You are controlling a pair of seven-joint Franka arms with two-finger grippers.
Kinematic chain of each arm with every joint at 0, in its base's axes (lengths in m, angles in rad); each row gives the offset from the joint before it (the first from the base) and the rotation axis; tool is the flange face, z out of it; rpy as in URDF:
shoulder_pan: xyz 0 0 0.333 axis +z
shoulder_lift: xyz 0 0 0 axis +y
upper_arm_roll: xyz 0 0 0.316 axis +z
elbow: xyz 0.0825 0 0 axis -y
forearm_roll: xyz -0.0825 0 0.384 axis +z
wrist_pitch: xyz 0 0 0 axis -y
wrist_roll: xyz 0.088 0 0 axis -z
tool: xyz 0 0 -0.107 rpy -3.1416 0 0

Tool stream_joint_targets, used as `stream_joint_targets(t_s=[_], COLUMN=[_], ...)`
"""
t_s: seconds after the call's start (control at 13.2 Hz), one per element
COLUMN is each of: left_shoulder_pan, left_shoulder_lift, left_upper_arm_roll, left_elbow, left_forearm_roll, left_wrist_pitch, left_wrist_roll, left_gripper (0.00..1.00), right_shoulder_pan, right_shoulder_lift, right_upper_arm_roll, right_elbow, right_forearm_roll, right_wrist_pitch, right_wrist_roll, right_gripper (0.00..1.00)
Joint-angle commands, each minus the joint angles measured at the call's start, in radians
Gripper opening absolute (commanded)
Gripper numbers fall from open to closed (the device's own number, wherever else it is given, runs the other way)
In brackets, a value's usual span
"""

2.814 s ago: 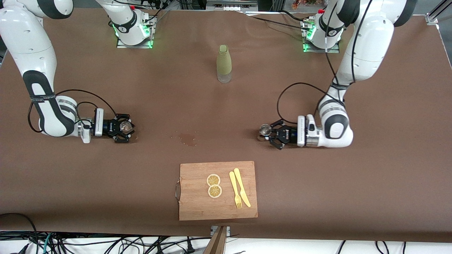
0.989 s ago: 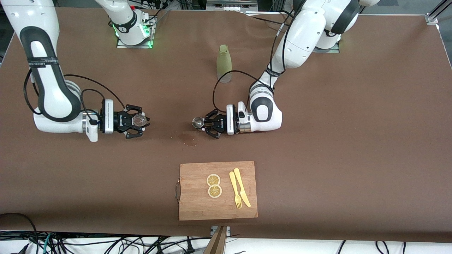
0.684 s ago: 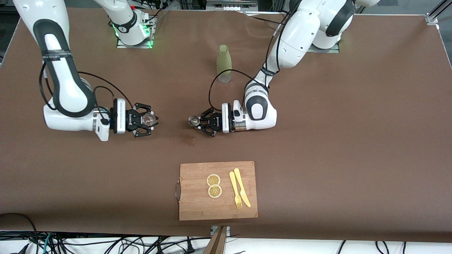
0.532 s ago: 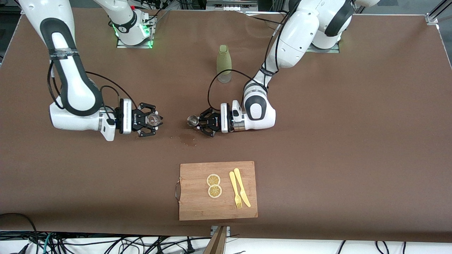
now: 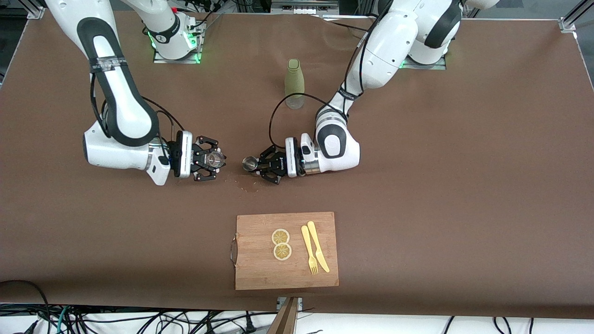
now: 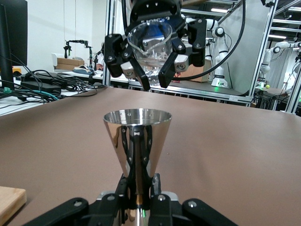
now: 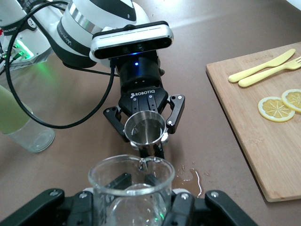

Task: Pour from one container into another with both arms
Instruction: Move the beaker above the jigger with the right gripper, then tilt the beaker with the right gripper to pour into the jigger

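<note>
Above the wet spot (image 5: pixel 249 184), my right gripper (image 5: pixel 209 160) clamps a glass beaker (image 5: pixel 214 160), my left gripper (image 5: pixel 262 164) a steel jigger (image 5: pixel 249 163); misaligned rims risk spilling.

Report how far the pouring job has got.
Done: both containers are picked up. The left gripper is shut on the metal jigger; the right gripper holds the glass beaker. In hand: they face each other, the jigger upright, the beaker tilted toward it, over a small wet patch on the table. Left: pouring one into the other.

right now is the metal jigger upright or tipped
Upright: the metal jigger, clamped in the left gripper, has its rim level and its mouth facing up.
</note>
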Motion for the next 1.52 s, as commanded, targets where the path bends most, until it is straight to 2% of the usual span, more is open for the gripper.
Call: stream_joint_targets(t_s=[0.0,0.46,0.68,0.84,1.44], left_shoulder_pan=[-0.019,-0.021,-0.021,-0.022,-0.021], left_shoulder_lift=[0.021,0.021,0.021,0.022,0.027], left_upper_arm_roll=[0.010,0.012,0.012,0.012,0.012], left_elbow=[0.039,0.041,0.050,0.053,0.053], left_forearm_roll=[-0.047,-0.047,-0.047,-0.047,-0.045], left_wrist_pitch=[0.038,0.040,0.052,0.061,0.063], left_wrist_roll=[0.044,0.042,0.042,0.041,0.042], left_gripper=[0.00,0.00,0.00,0.00,0.00], right_shoulder_pan=[0.034,0.075,0.095,0.117,0.160], right_shoulder_lift=[-0.024,-0.010,-0.009,0.000,0.005], right_upper_arm_roll=[-0.015,-0.015,-0.015,-0.017,-0.015], right_elbow=[-0.004,0.056,0.093,0.114,0.134], right_forearm_roll=[-0.054,-0.132,-0.200,-0.205,-0.349], right_wrist_pitch=[0.024,0.045,0.045,0.045,0.045], right_wrist_roll=[0.078,0.209,0.314,0.356,0.514], right_gripper=[0.23,0.23,0.23,0.23,0.23])
